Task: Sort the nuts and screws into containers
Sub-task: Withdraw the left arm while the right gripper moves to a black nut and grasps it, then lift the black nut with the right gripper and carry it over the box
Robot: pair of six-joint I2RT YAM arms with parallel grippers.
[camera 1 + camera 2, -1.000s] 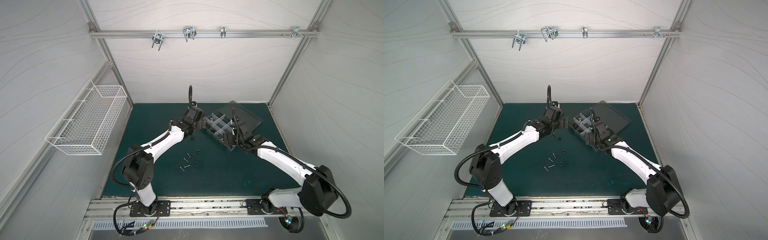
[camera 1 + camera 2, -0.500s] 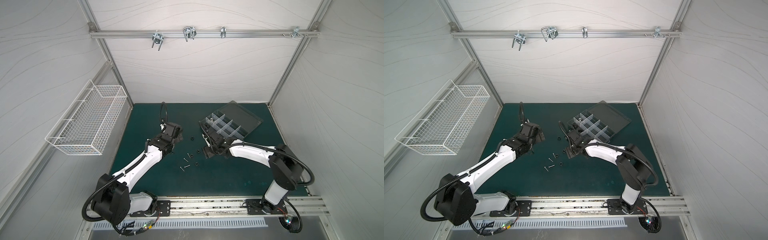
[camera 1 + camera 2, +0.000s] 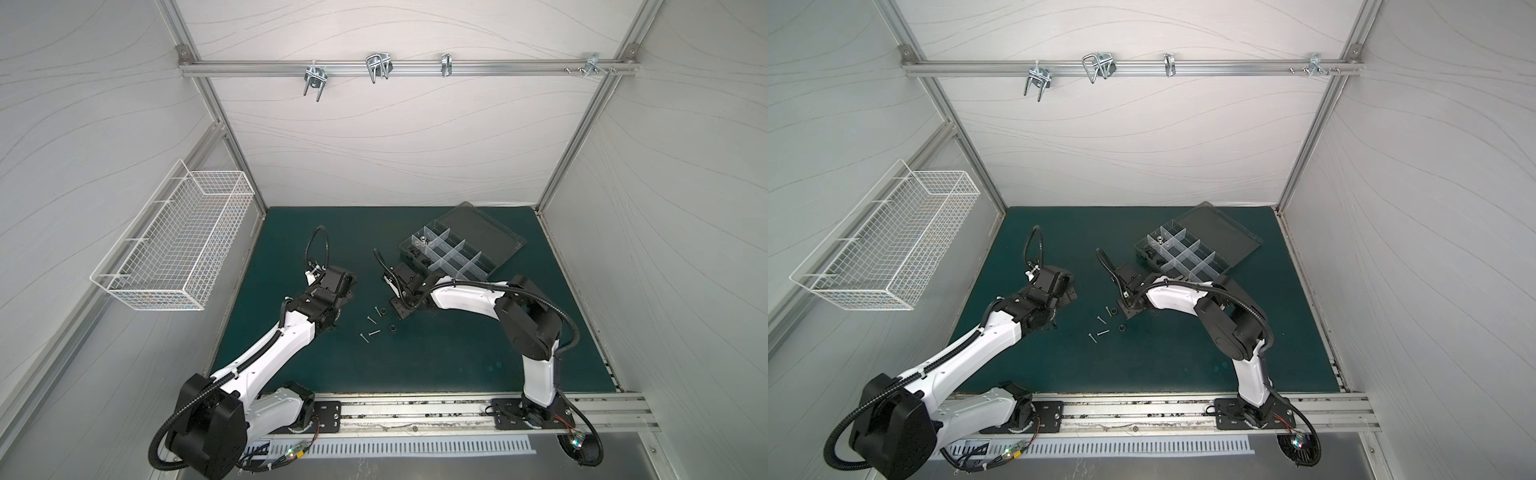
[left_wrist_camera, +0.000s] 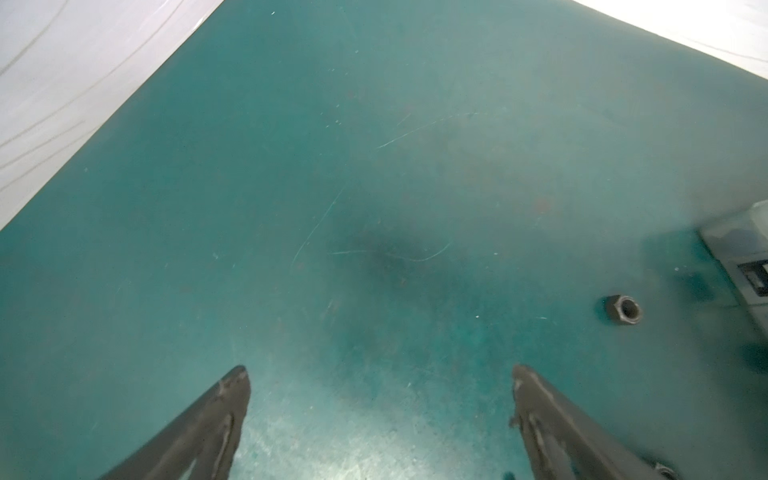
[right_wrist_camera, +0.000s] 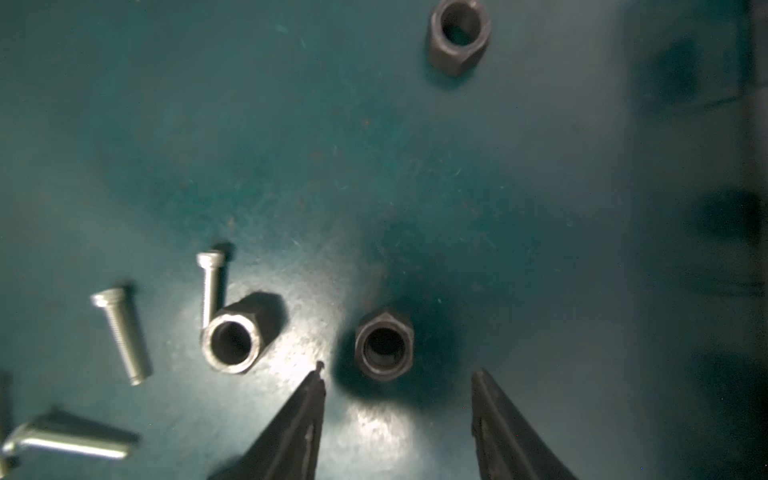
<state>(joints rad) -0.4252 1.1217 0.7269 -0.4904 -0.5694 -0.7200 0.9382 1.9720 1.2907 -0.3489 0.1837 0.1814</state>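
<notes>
While the left gripper (image 4: 379, 370) hangs over bare green mat (image 3: 436, 353) with its fingers spread wide and nothing between them, we see the right gripper (image 5: 399, 370) down low at the loose hardware in the middle of the mat. Its fingers stand apart. A black nut (image 5: 384, 345) sits hole-up just beyond their tips, in line with the gap, and neither finger touches it.

Just beside that one lies a grey nut (image 5: 232, 340), tilted and touching a thin screw (image 5: 210, 286). Two more screws (image 5: 124, 336) lie near it. A third nut (image 5: 459, 37) rests well apart from the rest, farther out from the fingertips.

In both top views we find this small cluster between the two grippers, with the left gripper off to its left.

The clear box (image 3: 451, 253) stands at the far right of the mat, its lid (image 3: 482, 235) folded back flat behind it. A silver nut (image 3: 422, 239) lies in a compartment at the box's far-left corner. We make out dark pieces in the next compartment, too small to name.

A white wire basket (image 3: 174, 241) hangs on the left wall.
</notes>
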